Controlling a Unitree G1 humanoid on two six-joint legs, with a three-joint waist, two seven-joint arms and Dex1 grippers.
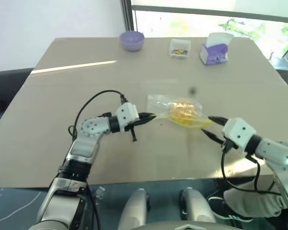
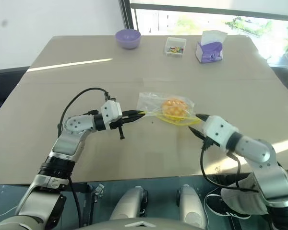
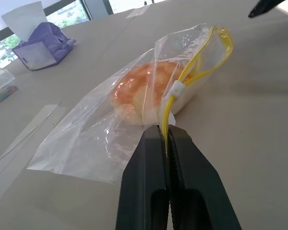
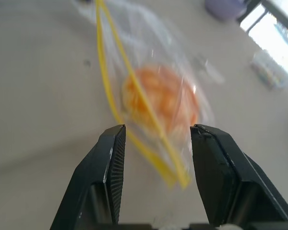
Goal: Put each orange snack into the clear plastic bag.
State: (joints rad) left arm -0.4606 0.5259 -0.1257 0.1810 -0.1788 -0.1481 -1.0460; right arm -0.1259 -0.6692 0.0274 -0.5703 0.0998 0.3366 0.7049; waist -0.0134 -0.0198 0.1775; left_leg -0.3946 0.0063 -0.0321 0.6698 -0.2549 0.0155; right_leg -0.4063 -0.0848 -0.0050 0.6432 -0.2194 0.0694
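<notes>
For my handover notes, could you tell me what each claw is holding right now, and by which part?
The left claw is shut on the clear plastic bag, pinching its yellow seal strip. The right claw is open and holds nothing.

We see the right claw [image 4: 156, 143] with its two black fingers [image 4: 110, 163] spread apart. Beyond the gap lies the clear plastic bag [image 4: 149, 57] on the table [image 4: 33, 96], yellow seal strip facing us, the orange snack [image 4: 161, 100] inside it.
</notes>
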